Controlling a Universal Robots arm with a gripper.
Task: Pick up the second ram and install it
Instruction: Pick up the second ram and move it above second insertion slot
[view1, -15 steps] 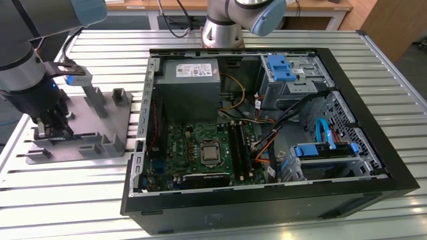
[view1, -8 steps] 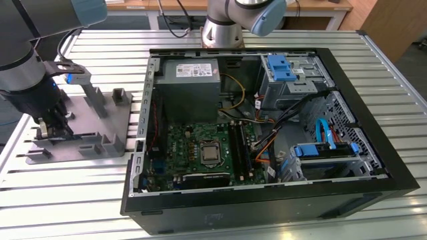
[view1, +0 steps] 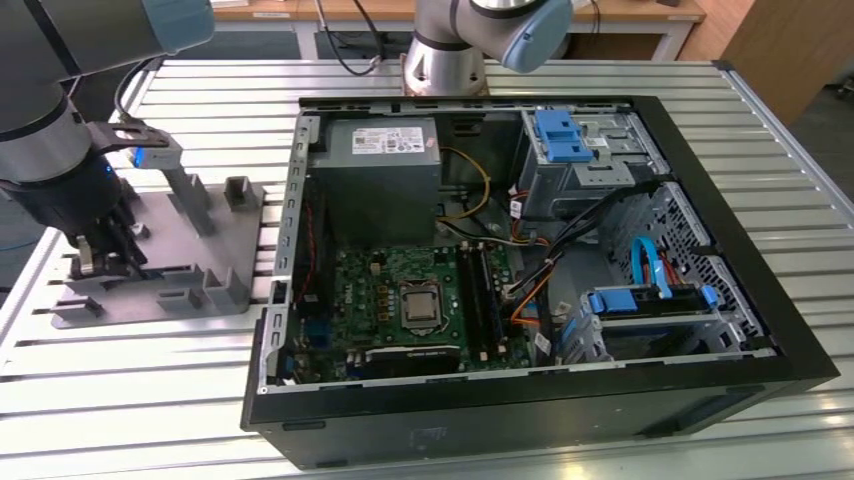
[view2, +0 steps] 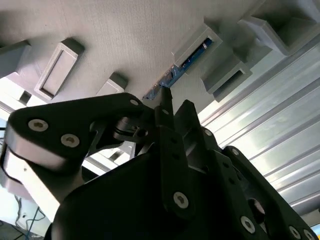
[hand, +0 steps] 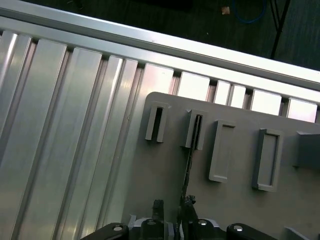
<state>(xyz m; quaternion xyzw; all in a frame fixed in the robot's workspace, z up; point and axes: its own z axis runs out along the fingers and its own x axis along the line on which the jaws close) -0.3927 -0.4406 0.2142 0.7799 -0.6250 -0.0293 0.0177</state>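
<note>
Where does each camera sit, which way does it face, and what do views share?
Exterior view: above the table, looking down on the PC case and fixture plate; arm and end effector at the exterior view's left.
First wrist view: on the wrist, looking down at plate and edge-on second ram; end effector shows.
Second wrist view: behind the end effector's linkage, facing the ram.
Shared: ram and plate, in both wrist views.
</note>
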